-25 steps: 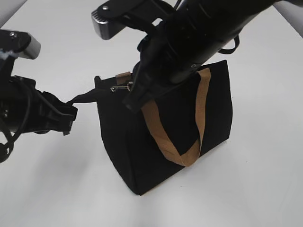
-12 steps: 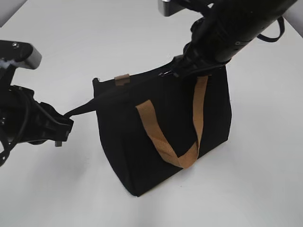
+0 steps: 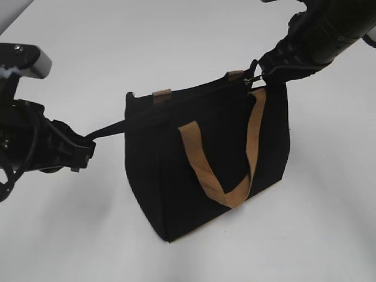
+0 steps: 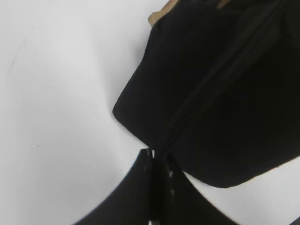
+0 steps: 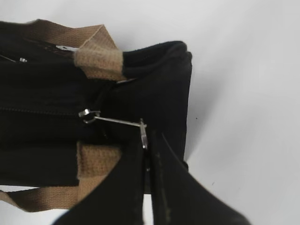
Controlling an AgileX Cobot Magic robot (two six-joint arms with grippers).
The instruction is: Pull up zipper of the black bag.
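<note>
The black bag (image 3: 176,164) stands upright mid-table, its tan handle (image 3: 223,176) hanging down the front. My left gripper (image 3: 88,147) is shut on the black fabric tab (image 3: 108,130) at the bag's left end and holds it taut; in the left wrist view (image 4: 154,157) the jaws pinch the tab where the zipper track (image 4: 211,89) ends. My right gripper (image 3: 261,76) is shut on the silver ring pull (image 5: 143,133) of the zipper (image 5: 89,114), which sits at the bag's right end (image 3: 251,79).
The bag stands on a plain white table (image 3: 88,235). The right arm (image 3: 329,35) reaches in from the top right above the bag; the left arm (image 3: 23,135) lies low at the left edge.
My right gripper has drawn the zipper slider along the top of the bag from its left end to its right end. My left gripper has kept hold of the tab.
</note>
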